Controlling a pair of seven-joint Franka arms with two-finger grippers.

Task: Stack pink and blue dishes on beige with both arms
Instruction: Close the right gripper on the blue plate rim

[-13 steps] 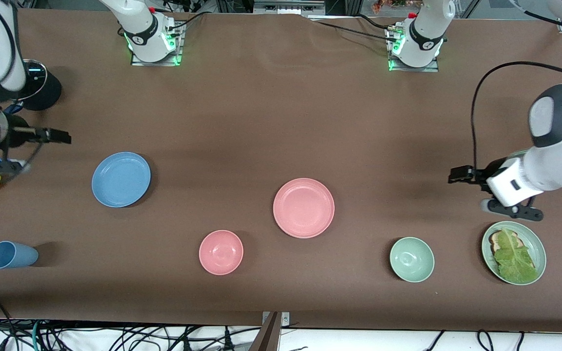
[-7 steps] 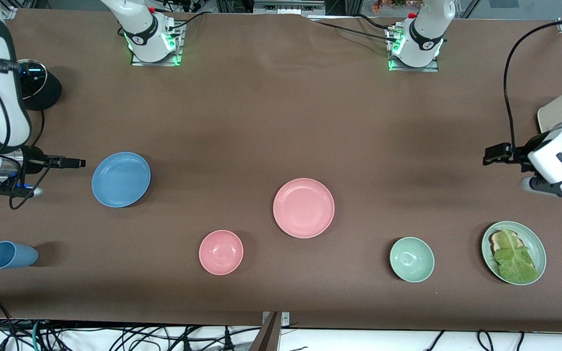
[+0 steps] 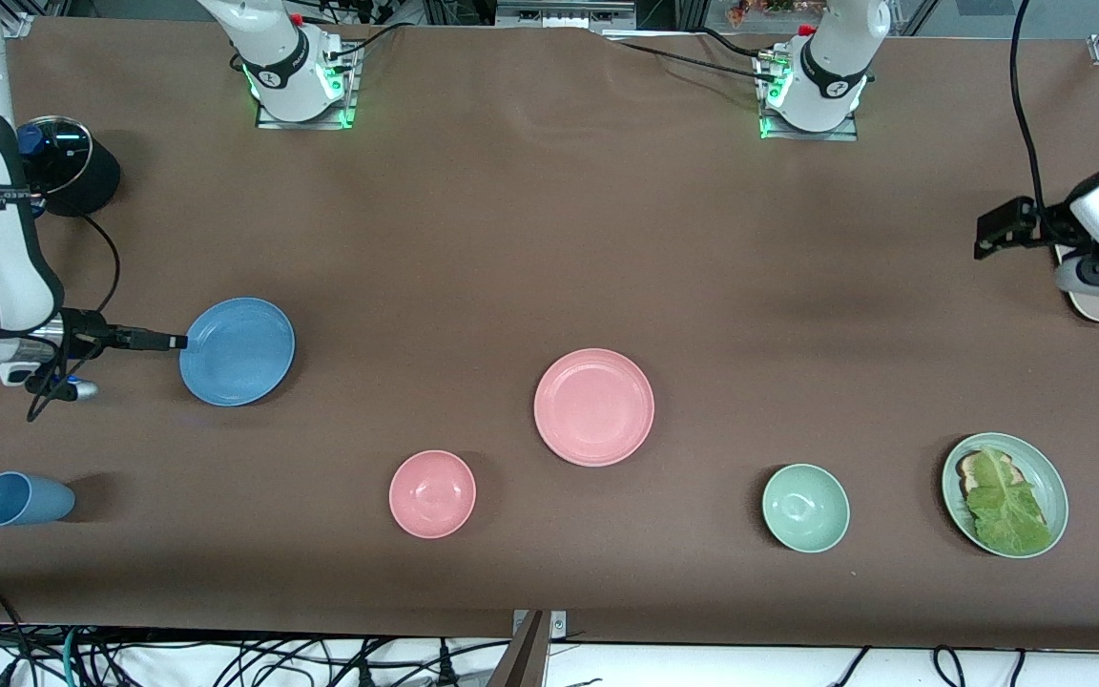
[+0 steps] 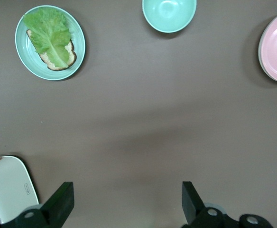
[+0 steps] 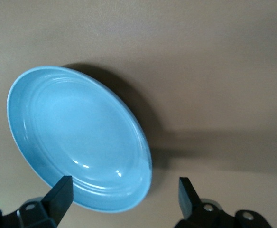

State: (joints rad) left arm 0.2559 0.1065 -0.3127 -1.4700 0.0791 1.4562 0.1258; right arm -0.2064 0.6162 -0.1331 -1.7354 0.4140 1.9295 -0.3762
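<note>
- The right gripper (image 3: 177, 341), fingers (image 5: 58, 194) spread, sits at the 9 o'clock rim of the flat round blue plate (image 3: 237, 351); a shallow bite could slip off the low rim.
- The left gripper (image 3: 986, 234), fingers spread, hangs over bare tabletop (image 3: 549, 239), well apart from the flat round pink plate (image 3: 593, 406).
- No beige plate shows, so the stacking spot is uncertain.

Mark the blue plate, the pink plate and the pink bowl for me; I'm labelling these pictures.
blue plate (image 3: 237, 351), front view, flat centre.
pink plate (image 3: 593, 406), front view, flat centre.
pink bowl (image 3: 432, 493), front view, inside bottom.
</note>
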